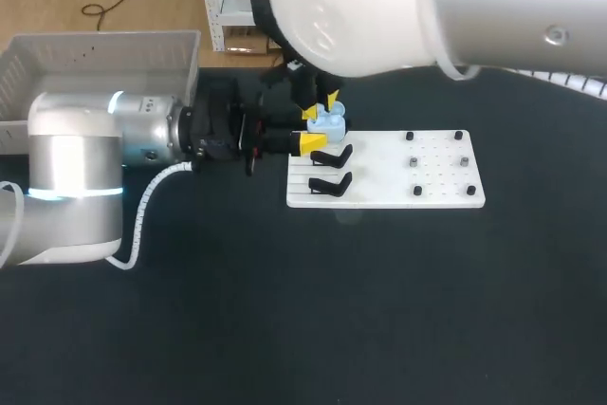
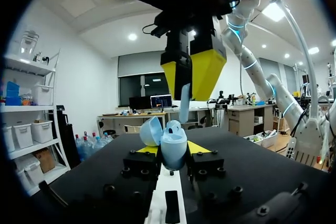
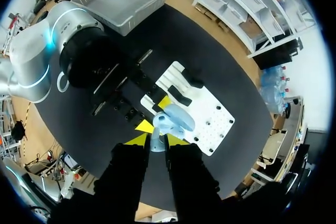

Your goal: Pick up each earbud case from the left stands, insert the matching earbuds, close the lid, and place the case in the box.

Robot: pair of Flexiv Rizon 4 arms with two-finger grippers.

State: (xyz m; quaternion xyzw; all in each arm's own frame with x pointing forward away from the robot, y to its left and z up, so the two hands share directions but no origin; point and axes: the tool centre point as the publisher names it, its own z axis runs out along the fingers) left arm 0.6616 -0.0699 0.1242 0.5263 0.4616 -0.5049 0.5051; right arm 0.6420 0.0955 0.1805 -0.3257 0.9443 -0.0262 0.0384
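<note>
Head view: left gripper, coming in from the frame's left, sits just above centre, at the left edge of a flat white plastic board. Its jaws are clamped on a light blue rounded plastic earbud case, one yellow tip on each side. Left wrist view agrees: the earbud case stands upright between its own tips, lid hinged open to one side.

Right gripper drops in from the upper right, directly over the case. Its jaws are pinched together on a small pale blue earbud, which hangs stem-down just above the open case and is not yet seated, as far as can be told. Right wrist view shows the earbud between its own tips, with the case just ahead.

Two black hooked stands on the board's left part, just below the case in the head view, carry nothing visible. Grey ribbed plastic box sits upper left, well apart from both grippers.

Progress, judged: around the middle. The case is off the stands and open, and an earbud is about to go in. Left to do: seat the held earbud, close the lid, box the case. No other case is in sight.
</note>
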